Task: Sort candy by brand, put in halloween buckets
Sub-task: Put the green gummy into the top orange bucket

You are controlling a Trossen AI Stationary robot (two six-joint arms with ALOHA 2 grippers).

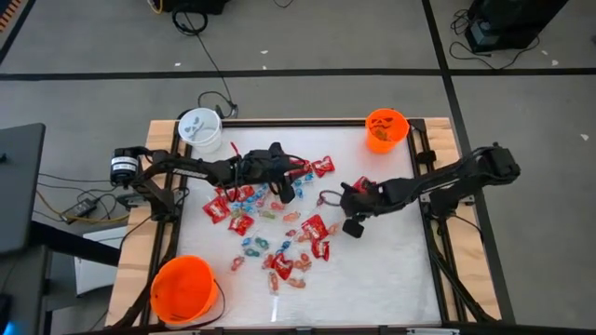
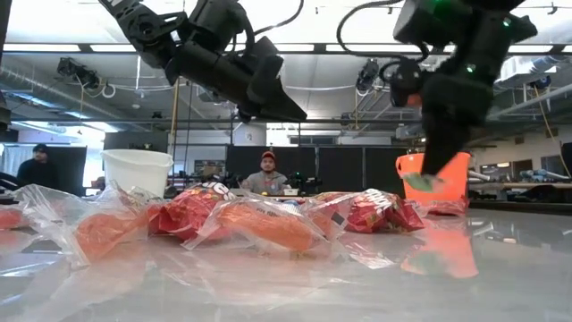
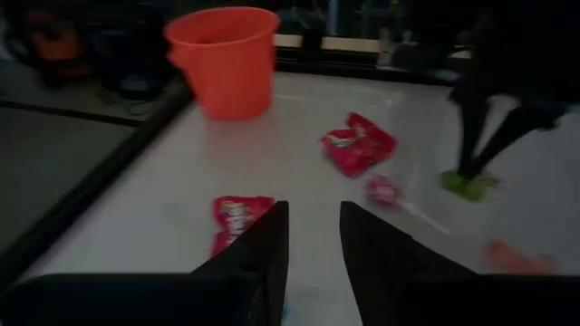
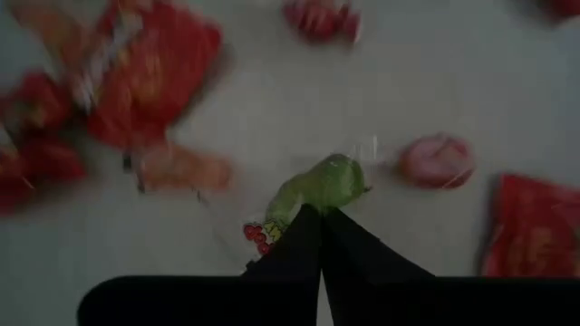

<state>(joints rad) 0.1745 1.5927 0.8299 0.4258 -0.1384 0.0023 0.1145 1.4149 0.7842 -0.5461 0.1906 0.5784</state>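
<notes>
The white pail (image 1: 199, 129) sits at the table's far left corner, and the big orange pail (image 1: 184, 288) at the near left corner. The left gripper (image 1: 282, 186) hangs over the far part of the candy pile (image 1: 270, 228). Its fingers (image 3: 263, 244) stand a little apart with nothing between them. Its wrist view looks past them to red packets (image 3: 358, 143) and a pink sweet (image 3: 382, 189) on the white table (image 1: 391, 270).

The pile spreads across the table's middle: red packets, small blue pieces and pink clear-wrapped sweets, loose and overlapping.

The right gripper (image 1: 352, 226) is at the pile's right edge, near the table's centre. Its fingers (image 4: 304, 244) are pressed together on a green sweet (image 4: 317, 188) in clear wrap. In the low view the green sweet hangs at the fingertips, above the tabletop. A pink sweet (image 4: 437, 161) and a red packet (image 4: 535, 231) lie beside it on the table.

The small jack-o'-lantern pail (image 1: 386, 129) stands at the far right corner.

Three people (image 2: 265, 175) show in the room behind the table.
</notes>
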